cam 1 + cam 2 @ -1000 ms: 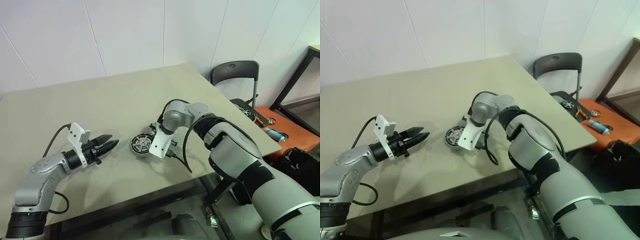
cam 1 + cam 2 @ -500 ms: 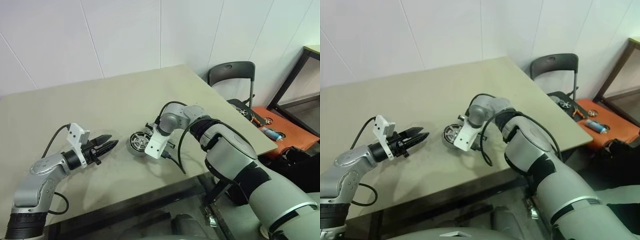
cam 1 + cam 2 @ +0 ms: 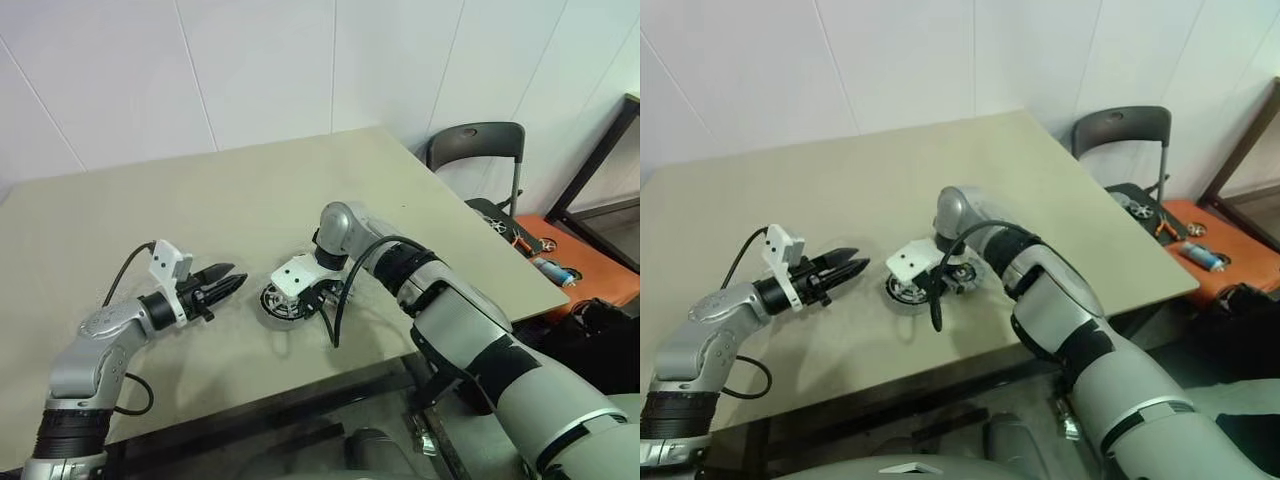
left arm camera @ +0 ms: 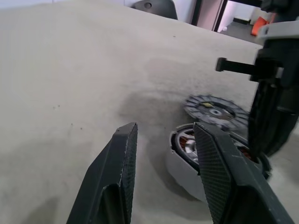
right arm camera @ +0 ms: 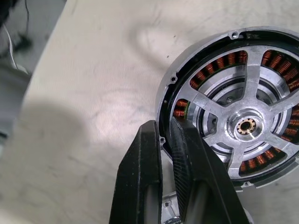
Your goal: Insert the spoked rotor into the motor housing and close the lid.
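The spoked rotor (image 5: 243, 126) sits inside the motor housing (image 5: 205, 79) on the desk (image 3: 200, 210), its silver spokes over the ring of copper windings. The right tool (image 5: 164, 140) points down at the housing's edge, its two black fingers pressed together on the thin black rim — tips right at that rim. The left tool (image 4: 163, 140) hovers just beside the housing, fingers apart and holding nothing. The lid (image 4: 212, 111) lies flat on the desk just to the right of the housing. No writing can be read.
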{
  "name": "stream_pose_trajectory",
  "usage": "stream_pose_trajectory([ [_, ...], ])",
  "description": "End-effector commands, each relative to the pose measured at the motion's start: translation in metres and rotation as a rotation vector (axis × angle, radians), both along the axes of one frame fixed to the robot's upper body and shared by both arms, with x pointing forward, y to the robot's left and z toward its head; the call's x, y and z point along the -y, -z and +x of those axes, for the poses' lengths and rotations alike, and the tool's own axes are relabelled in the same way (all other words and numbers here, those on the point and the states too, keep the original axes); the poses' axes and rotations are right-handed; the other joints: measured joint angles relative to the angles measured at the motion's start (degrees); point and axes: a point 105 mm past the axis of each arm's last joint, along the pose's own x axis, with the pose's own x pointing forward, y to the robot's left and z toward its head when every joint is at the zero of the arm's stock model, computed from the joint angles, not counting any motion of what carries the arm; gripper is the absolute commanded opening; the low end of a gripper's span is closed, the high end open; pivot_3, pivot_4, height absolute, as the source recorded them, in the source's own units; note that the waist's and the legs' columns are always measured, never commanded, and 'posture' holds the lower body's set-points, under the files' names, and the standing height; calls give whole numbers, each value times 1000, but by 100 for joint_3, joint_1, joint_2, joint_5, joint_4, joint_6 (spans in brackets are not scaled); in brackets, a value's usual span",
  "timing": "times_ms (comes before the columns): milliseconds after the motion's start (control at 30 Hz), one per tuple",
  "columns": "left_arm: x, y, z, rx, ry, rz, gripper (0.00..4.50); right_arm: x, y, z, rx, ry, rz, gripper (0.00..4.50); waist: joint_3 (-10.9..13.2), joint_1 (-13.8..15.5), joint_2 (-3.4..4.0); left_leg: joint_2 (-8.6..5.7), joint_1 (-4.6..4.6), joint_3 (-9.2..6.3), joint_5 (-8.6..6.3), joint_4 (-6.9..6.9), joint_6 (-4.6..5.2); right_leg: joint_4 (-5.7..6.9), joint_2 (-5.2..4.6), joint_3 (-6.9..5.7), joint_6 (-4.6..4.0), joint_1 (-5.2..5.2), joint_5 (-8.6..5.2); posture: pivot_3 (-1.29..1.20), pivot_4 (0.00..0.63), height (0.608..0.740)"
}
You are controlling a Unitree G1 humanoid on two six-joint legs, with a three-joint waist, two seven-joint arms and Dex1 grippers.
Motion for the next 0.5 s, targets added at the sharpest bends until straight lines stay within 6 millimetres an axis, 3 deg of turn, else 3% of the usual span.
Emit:
stream_pose_trajectory([
  [33,6,-10,4,51,27,5,2043,-20,-9,-6,-62,56,53,216,0,24,0,0,0,0,0,-1,0,0,3,0,-1,-1,0,0,0,740],
  [267,1,-11,-2,52,18,16,2043,-21,7,0,-2,92,57,216,0,50,-1,1,2,4,0,1,0,10,7,0,-1,-5,0,0,0,740],
  [433,-7,-11,-9,45,-7,30,2043,-17,18,1,68,21,54,216,-3,39,-5,4,21,6,1,7,0,16,14,2,0,13,0,0,0,740],
  [500,-9,-11,-10,43,-14,33,2043,-20,19,2,93,7,65,805,-3,39,-5,5,35,2,2,9,-1,20,18,1,1,25,-1,0,0,740],
])
